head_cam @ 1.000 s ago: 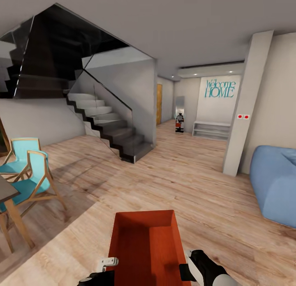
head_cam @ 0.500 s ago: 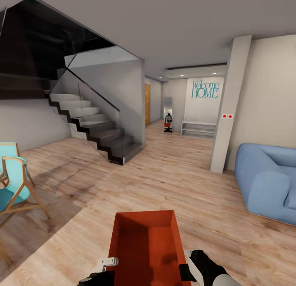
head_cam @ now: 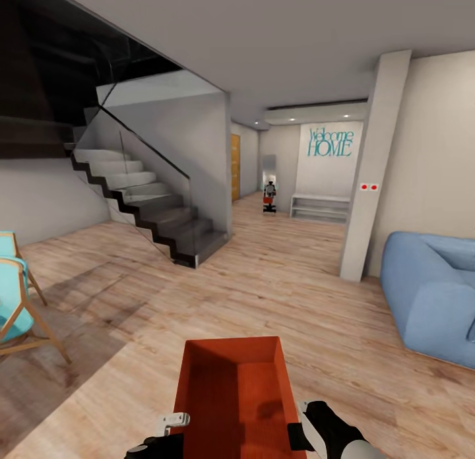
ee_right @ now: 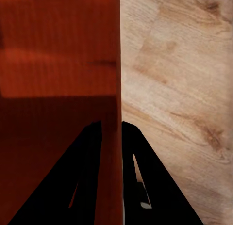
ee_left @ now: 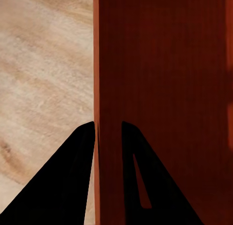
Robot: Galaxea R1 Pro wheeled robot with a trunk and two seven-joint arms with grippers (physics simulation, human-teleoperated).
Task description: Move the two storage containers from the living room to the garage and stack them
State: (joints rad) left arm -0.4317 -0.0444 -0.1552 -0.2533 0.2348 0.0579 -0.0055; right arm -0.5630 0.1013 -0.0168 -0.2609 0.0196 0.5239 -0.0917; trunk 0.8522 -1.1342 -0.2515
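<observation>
1. Head view: an orange-red storage container (head_cam: pixel 232 396), topless and rectangular with upright walls and a darker shaded inside, is held low in front of the robot above the light wood-plank floor (head_cam: pixel 297 294). The left gripper (head_cam: pixel 173 425) meets its left wall and the right gripper (head_cam: pixel 305 419) its right wall. Ahead stand a dark staircase (head_cam: pixel 155 212) with a glass rail, a grey pillar (head_cam: pixel 369 175), a blue sofa (head_cam: pixel 432 294), a turquoise chair (head_cam: pixel 16 307) and a "Welcome HOME" sign (head_cam: pixel 331 142) on the far wall.
2. Left wrist view: the left gripper's (ee_left: pixel 108 137) two dark fingers straddle the container's (ee_left: pixel 165 89) thin upright wall, one outside over the planks, one inside against the deep red, faintly ribbed surface; the jaws are nearly closed on that wall.
3. Right wrist view: the right gripper (ee_right: pixel 111 135) likewise clamps the opposite wall of the container (ee_right: pixel 58 65), fingers drawn close on either side, wood flooring beyond.
</observation>
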